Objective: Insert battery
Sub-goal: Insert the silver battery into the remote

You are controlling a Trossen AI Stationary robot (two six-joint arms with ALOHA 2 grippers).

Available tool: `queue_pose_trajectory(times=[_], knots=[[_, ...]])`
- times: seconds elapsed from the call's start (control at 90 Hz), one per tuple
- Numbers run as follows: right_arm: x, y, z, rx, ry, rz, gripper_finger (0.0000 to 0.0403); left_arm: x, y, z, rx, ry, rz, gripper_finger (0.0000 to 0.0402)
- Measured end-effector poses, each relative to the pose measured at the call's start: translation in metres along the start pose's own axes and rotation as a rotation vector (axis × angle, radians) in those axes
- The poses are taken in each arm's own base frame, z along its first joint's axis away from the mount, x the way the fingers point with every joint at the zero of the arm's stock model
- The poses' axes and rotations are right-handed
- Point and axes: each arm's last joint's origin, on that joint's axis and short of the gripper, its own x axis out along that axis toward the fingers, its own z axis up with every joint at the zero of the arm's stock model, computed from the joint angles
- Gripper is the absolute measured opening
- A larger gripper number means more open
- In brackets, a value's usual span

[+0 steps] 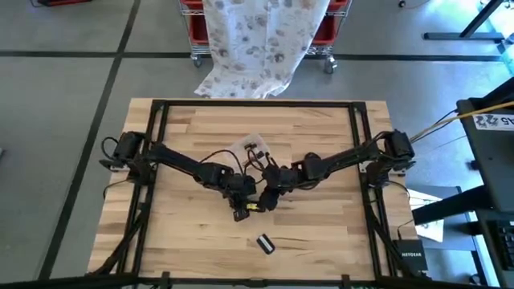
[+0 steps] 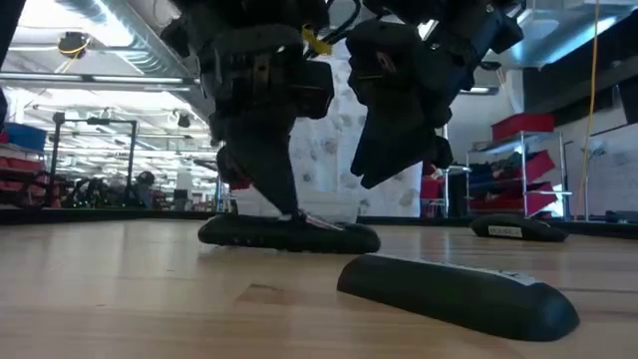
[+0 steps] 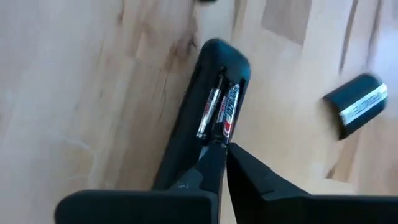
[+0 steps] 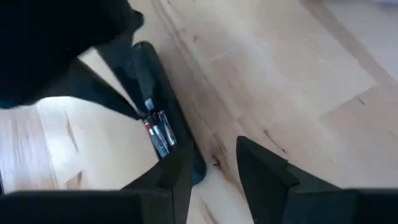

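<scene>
Start at the remote (image 1: 241,210); everything else sits around it. It lies face down near the middle of the wooden table (image 1: 185,128), with its battery bay open.

Your left gripper (image 3: 222,144) comes in from the left and is right on top of the remote. Its fingers are squeezed together to a point, and the tips press on the end of the batteries (image 3: 219,112). It is not holding anything.

Two batteries lie side by side inside the bay. So you look nearly done with putting them in. I think what is left is a last push to seat them flat, and then the cover.

Just right of the remote is your right gripper (image 4: 211,163). It hangs a little above the table with its fingers spread apart and nothing in them.

The battery cover (image 1: 265,243) lies on the table, apart from the remote, on the side nearer you. It is not yet back on.

The table is pale wood planks with a dark frame around it. Past the far edge of the table hangs a spotted cloth (image 1: 261,40) over red bins (image 1: 197,20). The room behind is a big workshop with racks and ceiling lights.
</scene>
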Motion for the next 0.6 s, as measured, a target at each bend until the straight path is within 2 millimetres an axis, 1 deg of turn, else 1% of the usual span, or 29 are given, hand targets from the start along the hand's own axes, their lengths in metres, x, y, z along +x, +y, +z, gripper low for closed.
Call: queue_pose_trajectory(times=[0.144,0.444,0.6], knots=[[0.0,0.0,0.0,-0.003,0.002,-0.001,0.0105,-0.003,-0.001,0.001,-0.012,-0.007,-0.008,0.0],[0.0,0.0,0.0,-0.005,0.005,-0.003,0.0105,0.001,0.001,0.0,-0.012,0.0,0.016,0.0],[0.0,-0.001,-0.001,-0.006,0.007,-0.005,0.0105,0.009,0.003,0.0,-0.003,0.001,0.024,0.0]])
